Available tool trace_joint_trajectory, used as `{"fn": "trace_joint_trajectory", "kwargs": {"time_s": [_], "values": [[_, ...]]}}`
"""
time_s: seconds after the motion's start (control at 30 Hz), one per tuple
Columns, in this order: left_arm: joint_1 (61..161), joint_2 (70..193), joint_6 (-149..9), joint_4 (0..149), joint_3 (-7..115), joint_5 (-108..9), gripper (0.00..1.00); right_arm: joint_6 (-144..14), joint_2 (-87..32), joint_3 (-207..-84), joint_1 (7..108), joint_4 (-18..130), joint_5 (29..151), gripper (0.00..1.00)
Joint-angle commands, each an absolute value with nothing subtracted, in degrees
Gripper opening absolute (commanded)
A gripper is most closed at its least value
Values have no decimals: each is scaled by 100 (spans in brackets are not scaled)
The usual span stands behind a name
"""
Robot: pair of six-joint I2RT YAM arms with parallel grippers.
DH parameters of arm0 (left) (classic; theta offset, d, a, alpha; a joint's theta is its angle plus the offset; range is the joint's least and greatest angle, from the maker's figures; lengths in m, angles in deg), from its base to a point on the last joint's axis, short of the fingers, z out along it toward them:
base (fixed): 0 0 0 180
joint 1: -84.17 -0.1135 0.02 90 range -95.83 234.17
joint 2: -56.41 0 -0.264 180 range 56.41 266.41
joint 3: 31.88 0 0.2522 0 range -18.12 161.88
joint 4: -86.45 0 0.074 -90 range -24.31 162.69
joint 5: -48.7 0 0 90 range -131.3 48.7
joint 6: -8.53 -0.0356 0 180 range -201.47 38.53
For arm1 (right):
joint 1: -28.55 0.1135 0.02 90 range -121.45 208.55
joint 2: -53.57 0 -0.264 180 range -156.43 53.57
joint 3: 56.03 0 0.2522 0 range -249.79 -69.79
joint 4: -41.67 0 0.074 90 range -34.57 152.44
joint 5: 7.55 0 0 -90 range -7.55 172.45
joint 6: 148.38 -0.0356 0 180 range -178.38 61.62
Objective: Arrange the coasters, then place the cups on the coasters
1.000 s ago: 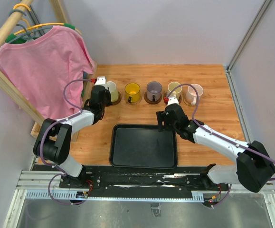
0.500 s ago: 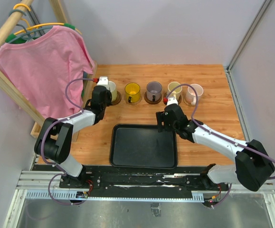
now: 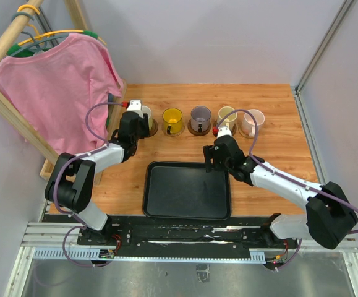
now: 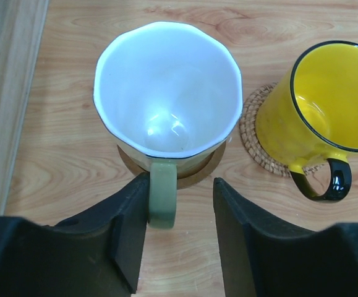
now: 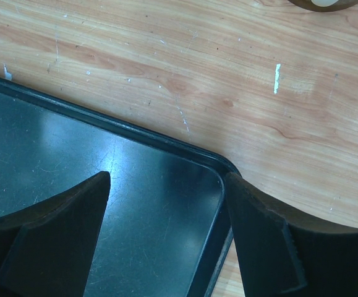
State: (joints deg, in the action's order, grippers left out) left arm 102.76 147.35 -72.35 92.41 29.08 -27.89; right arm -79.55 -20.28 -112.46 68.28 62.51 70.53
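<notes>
Your left gripper (image 4: 180,190) has its jaws partly open and clamps nothing. The greenish handle (image 4: 162,201) of the white cup (image 4: 166,86) sits between the two fingers. It lies right against the left finger (image 4: 129,235), with a clear gap to the right one. The cup's body is at 12 o'clock from the jaws. It stands upright on a dark brown coaster (image 4: 200,174), which shows as a crescent under its near side. At 2 o'clock from the gripper, the yellow cup (image 4: 293,120) stands on a tan woven coaster (image 4: 251,139), its black handle pointing back toward you.

From above, the white cup is the left end of a row across the far side of the table (image 3: 271,99). After the yellow cup come the grey-purple cup (image 3: 200,116), the cream cup (image 3: 227,115) and the pink cup (image 3: 253,121), each on a disc.

Your right gripper (image 5: 166,219) is spread wide and empty above the far right corner of the black tray (image 5: 135,185). The cream cup is at about 1 o'clock from it, well apart.
</notes>
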Motion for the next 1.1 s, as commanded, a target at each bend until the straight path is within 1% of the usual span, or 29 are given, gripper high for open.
{"fn": "trace_joint_trajectory", "kwargs": {"time_s": [0.0, 0.2, 0.4, 0.47, 0.57, 0.6, 0.93, 1.07], "values": [[10364, 14768, -7083, 9475, 2978, -3005, 54, -7971, -2009, -11268, 6781, 6195, 7056, 76], [10394, 14599, -6932, 9486, 2953, -3180, 60, -7966, -1937, -11234, 6784, 6221, 6986, 76], [10401, 14509, -6830, 9466, 2947, -3248, 63, -7983, -1845, -11219, 6784, 6226, 6965, 76], [10401, 14486, -6812, 9439, 2944, -3206, 68, -7984, -1811, -11199, 6782, 6233, 6958, 76], [10396, 14435, -6781, 9400, 2896, -3087, 85, -7995, -1778, -11189, 6784, 6257, 6947, 76], [10401, 14412, -6777, 9374, 2880, -3044, 87, -7992, -1772, -11182, 6782, 6268, 6934, 76], [10396, 13793, -6850, 9173, 2622, -2564, 93, -7985, -1476, -11165, 6783, 6384, 6584, 76], [10401, 13783, -7000, 9046, 2638, -2359, 94, -7896, -1253, -11170, 6762, 6385, 6367, 76]]}}
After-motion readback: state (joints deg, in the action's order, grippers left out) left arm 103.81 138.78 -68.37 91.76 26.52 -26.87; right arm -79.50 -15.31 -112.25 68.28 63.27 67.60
